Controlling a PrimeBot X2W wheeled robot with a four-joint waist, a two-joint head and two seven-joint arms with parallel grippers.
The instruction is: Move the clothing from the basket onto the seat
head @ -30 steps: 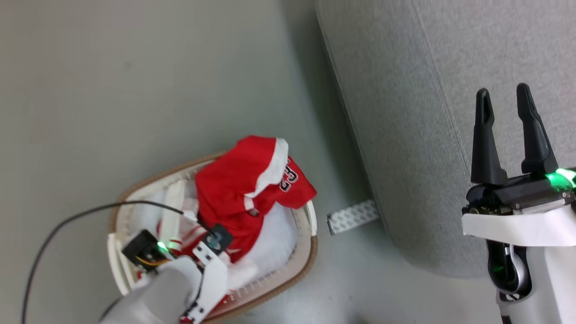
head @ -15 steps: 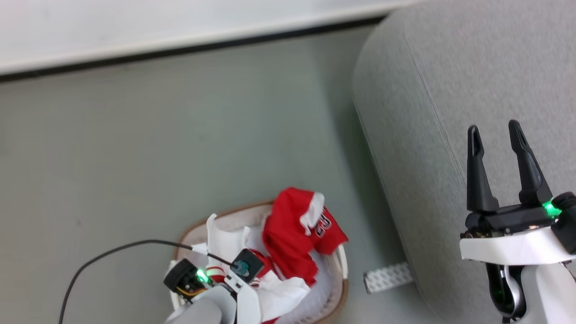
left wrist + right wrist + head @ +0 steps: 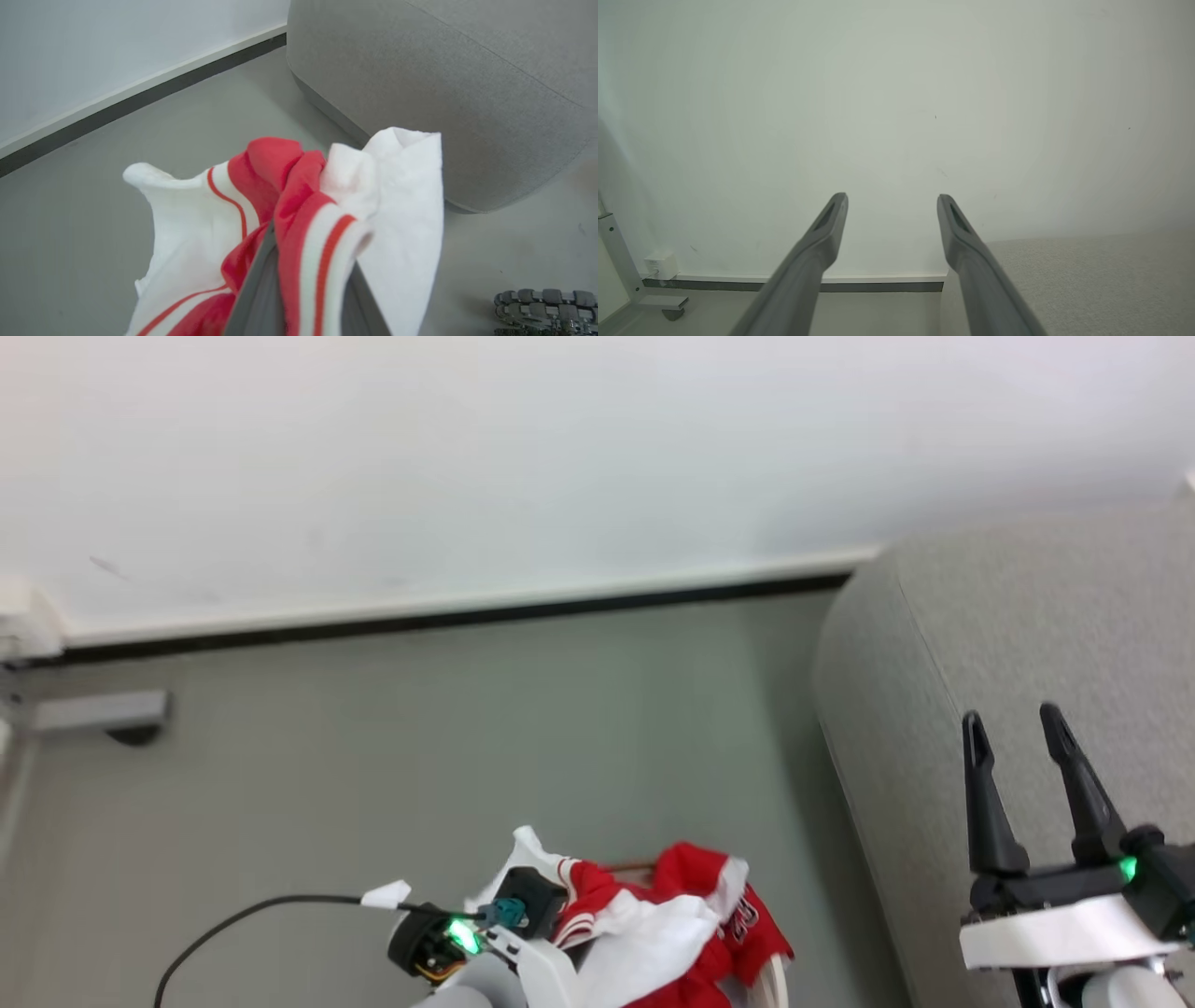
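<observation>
My left gripper (image 3: 306, 238) is shut on the clothing (image 3: 299, 196), a bunch of red fabric with red-white stripes and white cloth that covers its fingertips. In the head view the clothing (image 3: 672, 933) hangs by my left wrist at the bottom edge, and a red piece with dark digits drapes over the basket (image 3: 772, 985), of which just a sliver of rim shows. The light-grey seat (image 3: 1027, 616) lies to the right, and the seat (image 3: 444, 93) stands beyond the cloth in the left wrist view. My right gripper (image 3: 1013, 719) is open and empty over the seat's near edge.
A white wall with a dark baseboard (image 3: 448, 616) runs across the back. A grey metal foot (image 3: 93, 711) stands on the floor at far left. A black cable (image 3: 252, 910) trails from my left wrist. A metal link chain (image 3: 544, 303) lies on the floor at lower right.
The head camera has tilted up, so the wall now shows and the basket has slid to the bottom edge. My left gripper has risen out of the basket with striped and white cloth.
</observation>
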